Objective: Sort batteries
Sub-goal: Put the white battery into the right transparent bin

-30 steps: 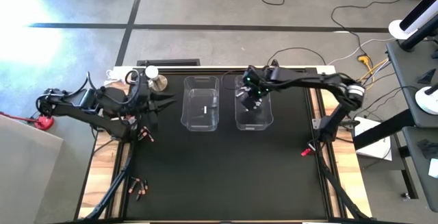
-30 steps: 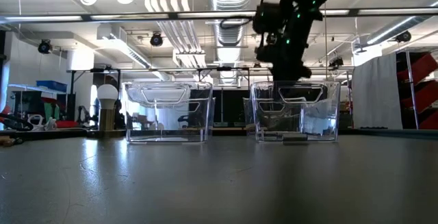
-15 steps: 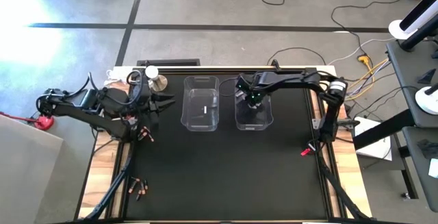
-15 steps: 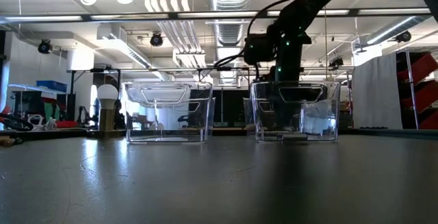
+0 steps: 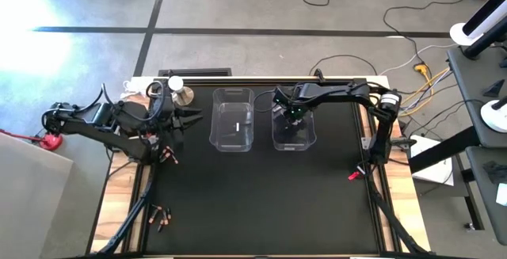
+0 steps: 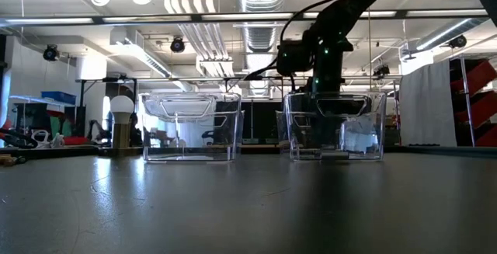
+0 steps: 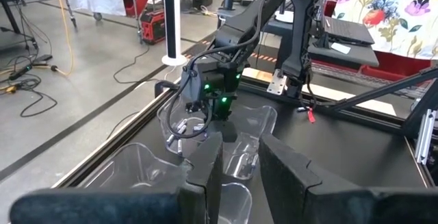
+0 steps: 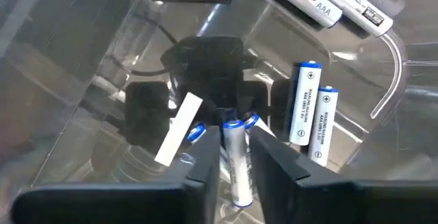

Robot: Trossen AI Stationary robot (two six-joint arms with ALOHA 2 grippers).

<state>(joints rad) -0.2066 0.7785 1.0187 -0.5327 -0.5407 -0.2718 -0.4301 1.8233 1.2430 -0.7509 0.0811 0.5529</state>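
On the black table (image 5: 261, 203), the right gripper (image 8: 235, 157) grasps a white battery (image 8: 236, 162).

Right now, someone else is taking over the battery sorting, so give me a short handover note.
Right gripper: down inside the right bin, a white battery between its fingers, release looks under way.
Left gripper: waiting at the table's left edge, slightly open, nothing in it.
Done: several white batteries lie in the right bin; one white piece lies in the left bin.
Left: copper batteries by the left arm and more near the table's front-left corner are not yet sorted.
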